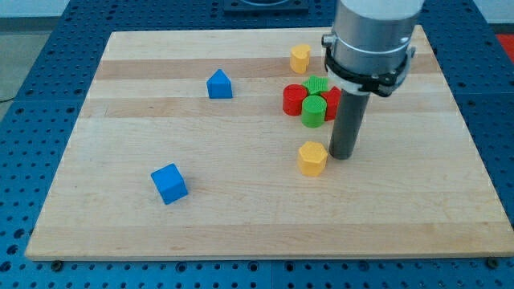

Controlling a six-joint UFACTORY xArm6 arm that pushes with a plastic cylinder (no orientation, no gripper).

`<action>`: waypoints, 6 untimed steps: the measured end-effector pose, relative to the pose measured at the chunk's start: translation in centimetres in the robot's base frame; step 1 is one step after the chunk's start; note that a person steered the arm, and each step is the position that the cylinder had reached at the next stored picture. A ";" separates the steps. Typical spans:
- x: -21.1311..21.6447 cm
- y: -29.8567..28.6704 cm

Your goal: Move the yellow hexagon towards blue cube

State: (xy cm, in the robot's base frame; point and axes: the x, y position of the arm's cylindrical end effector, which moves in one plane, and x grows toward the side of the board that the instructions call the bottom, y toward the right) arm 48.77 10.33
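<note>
Nearest to the viewer, at the left, the blue cube (169, 183) lies alone on the table (401, 225), well apart from everything else. This is the goal place.

A little farther and to the right lies the yellow hexagon (312, 158), the thing to move. My tip (343, 155) stands just beside it, on its right side, touching it or almost touching; I cannot tell which. This position makes sense: the cube is to the left and nearer, so a push must come from the right and slightly far side of the hexagon. I judge the push is only at its start, because the hexagon is far from the cube.

There is no pincer on this arm, only the rod, so open or closed does not apply.

Farther, a tight group of red (295, 99) and green (313, 111) blocks sits just behind the hexagon, partly hidden by the rod. The path to the cube goes away from them. To the left lies a blue block with a pointed top (218, 84). Farthest is a second small yellow block (300, 58).
</note>
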 end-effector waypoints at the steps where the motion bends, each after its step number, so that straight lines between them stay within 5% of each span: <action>1: 0.9 0.5; 2: 1.5 1.0; 4: 2.2 -8.2; 6: -1.8 -9.6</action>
